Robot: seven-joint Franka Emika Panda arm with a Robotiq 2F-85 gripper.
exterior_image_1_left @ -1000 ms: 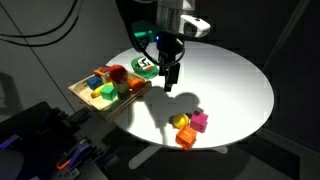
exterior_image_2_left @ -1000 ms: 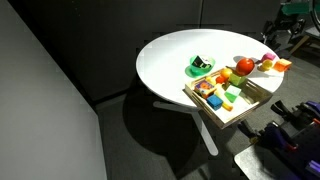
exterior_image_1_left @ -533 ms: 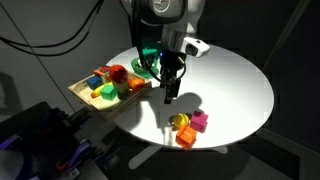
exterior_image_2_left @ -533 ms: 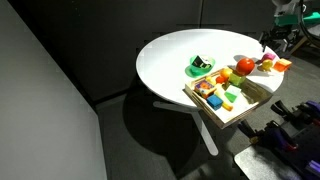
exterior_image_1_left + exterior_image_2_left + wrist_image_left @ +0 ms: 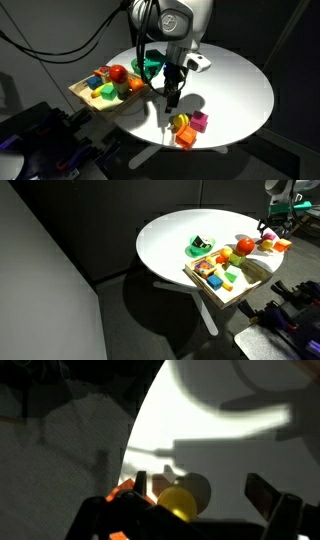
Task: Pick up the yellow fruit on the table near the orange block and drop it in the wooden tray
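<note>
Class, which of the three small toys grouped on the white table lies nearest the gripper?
The small round yellow fruit; the pink cube and orange cube sit farther from the gripper.

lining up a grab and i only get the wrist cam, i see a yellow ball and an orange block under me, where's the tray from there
observer: the wooden tray sits at the edge of the table, off to one side of the yellow ball, with the open gripper roughly between them in an exterior view.
operator: anything else near the ball
observer: a pink cube sits close beside it, next to the orange block.
operator: tray empty
observer: no, it holds a red ball and several coloured blocks.
</note>
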